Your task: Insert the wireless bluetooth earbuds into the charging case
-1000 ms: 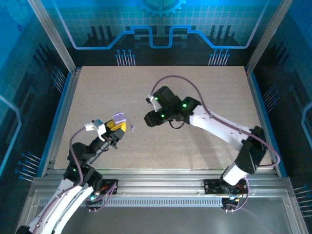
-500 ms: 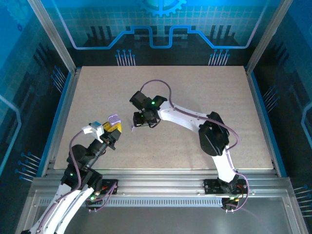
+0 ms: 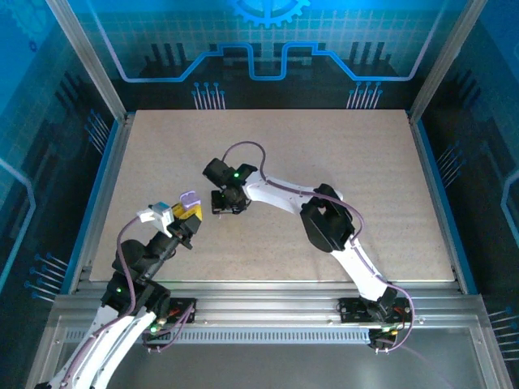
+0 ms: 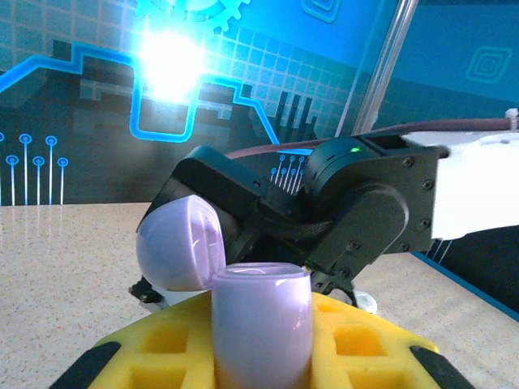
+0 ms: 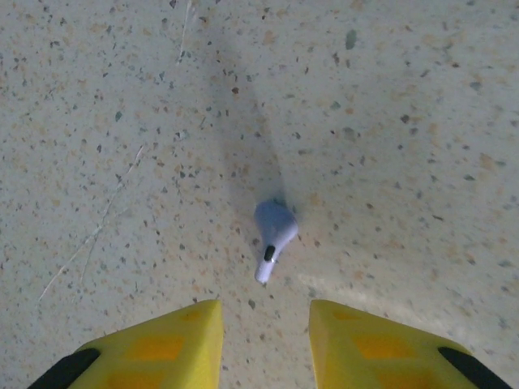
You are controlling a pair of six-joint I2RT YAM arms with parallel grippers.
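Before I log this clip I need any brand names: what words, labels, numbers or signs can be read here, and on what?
No readable text anywhere.
charging case: plain lilac, no brand or marking visible.
earbud: one small dark spot on its stem, no lettering.
backdrop: a gear emblem and circuit lines, no words or numbers.

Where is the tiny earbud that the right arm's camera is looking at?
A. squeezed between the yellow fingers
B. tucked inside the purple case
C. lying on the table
C: the earbud lies by itself on the speckled table, just ahead of the right end effector, whose jaws stand open and do not touch it.
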